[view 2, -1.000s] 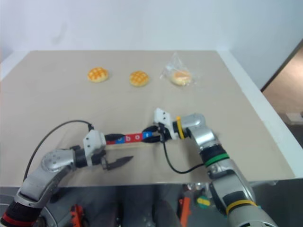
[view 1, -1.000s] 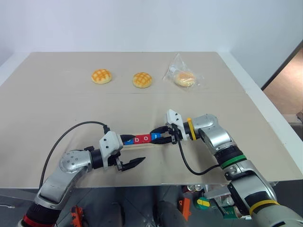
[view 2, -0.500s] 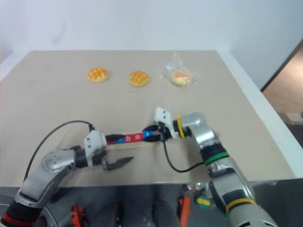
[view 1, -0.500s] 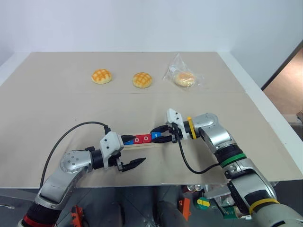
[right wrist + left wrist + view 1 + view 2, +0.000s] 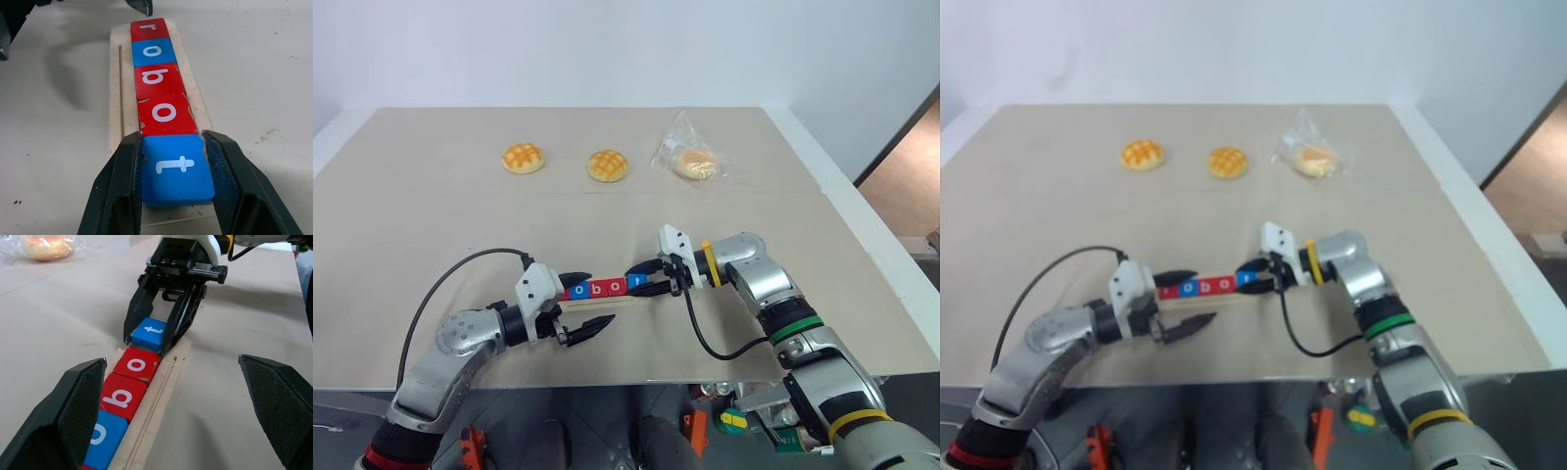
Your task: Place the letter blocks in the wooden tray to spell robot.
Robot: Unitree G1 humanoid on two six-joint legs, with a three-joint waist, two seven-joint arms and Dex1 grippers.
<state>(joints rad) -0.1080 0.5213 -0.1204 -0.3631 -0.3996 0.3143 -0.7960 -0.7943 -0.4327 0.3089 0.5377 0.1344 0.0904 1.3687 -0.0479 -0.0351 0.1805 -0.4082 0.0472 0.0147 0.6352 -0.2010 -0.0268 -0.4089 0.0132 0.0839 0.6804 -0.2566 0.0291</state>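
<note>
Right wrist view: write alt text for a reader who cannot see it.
The right gripper clamps the blue t block at the near end of the wooden tray. Beyond it sit red o, red b, blue o and red r, spelling robot.

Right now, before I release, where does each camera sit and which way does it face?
Left eye and right eye views: head stereo pair, looking forward and down over the table; both arms show, left gripper open, right gripper.
Left wrist view: looks along the wooden tray toward the right gripper, its own fingers flanking the tray.
Right wrist view: looks back along the tray, its own fingers clamped on the t block.
Shared: the letter blocks in a row in both wrist views, seen from opposite ends.
</note>
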